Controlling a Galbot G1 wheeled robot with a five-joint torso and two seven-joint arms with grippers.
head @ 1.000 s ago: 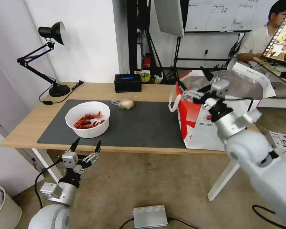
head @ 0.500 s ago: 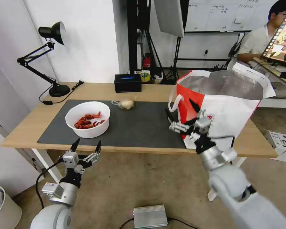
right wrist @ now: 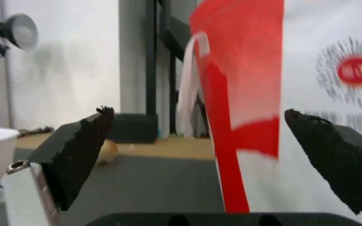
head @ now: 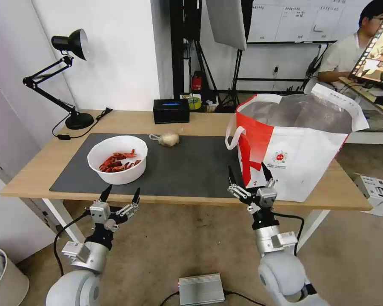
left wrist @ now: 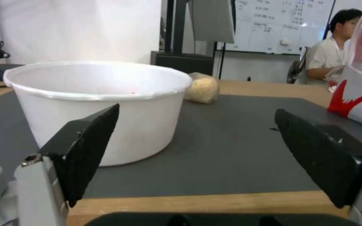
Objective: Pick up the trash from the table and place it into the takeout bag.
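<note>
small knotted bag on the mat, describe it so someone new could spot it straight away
Find the long light-wood table and its dark grey mat. Near the mat's far edge, between the white bowl of crayfish shells and the takeout bag, lies the small knotted clear bag. It is a pale beige lump, much smaller than either.

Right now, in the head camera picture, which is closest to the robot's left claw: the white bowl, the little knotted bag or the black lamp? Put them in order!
From the left gripper, below the table's front edge:
1. White bowl, just beyond it on the mat.
2. Knotted bag, farther back, toward the middle.
3. Black lamp, at the far left corner.
</note>
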